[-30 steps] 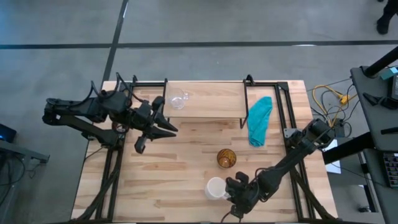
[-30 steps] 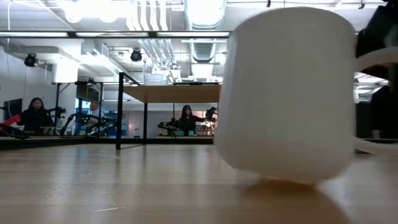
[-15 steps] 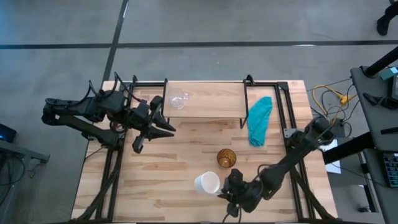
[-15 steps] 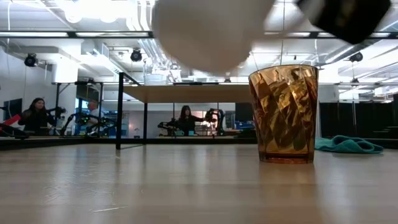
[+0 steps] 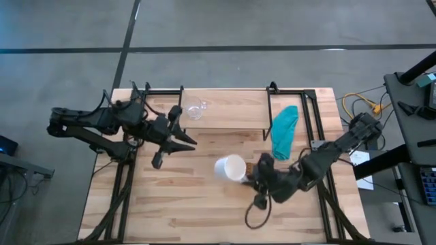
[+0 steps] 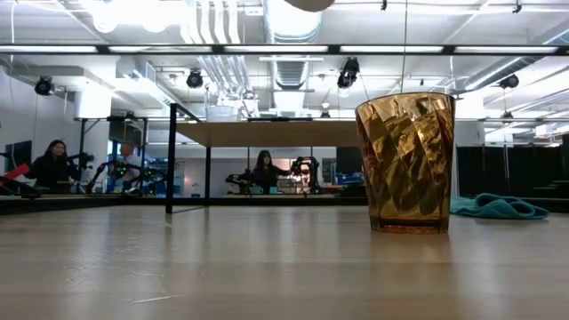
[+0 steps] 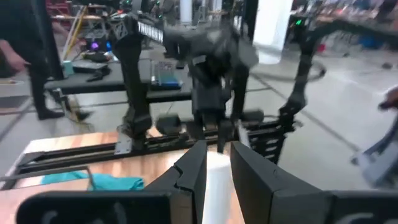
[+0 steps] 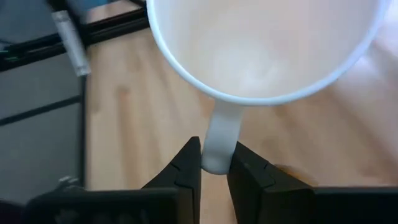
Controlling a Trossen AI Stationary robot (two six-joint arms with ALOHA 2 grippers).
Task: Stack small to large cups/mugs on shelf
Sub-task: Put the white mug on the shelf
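My right gripper (image 5: 249,174) is shut on the white mug (image 5: 231,168) and holds it in the air over the table's middle. The mug's underside just shows at the top of the low view (image 6: 309,4). The amber tumbler (image 6: 405,162) stands on the table by its base; in the high view my right gripper covers it. The small clear glass cup (image 5: 195,109) rests on the shelf (image 5: 231,117) near its left end. My left gripper (image 5: 193,142) hovers at the table's left, open, pointing level toward the mug (image 7: 217,186). My right gripper pinches the mug's handle (image 8: 219,144) between its two fingers, at the handle's outer curve. The fingers come from the table's right, slanting down. The mug is lifted clear of the table, its mouth up and tilted toward the wrist.
A teal cloth (image 5: 285,131) lies at the shelf's right end, by the black frame rails (image 5: 308,116). Cables (image 5: 361,105) lie beyond the table's right edge. People sit in the room behind the table (image 6: 265,169).
My right gripper has risen and gone toward the table's far edge with the white mug, turning as it went. The mug has been lifted off the table near the front edge and now hangs clear above the amber tumbler.
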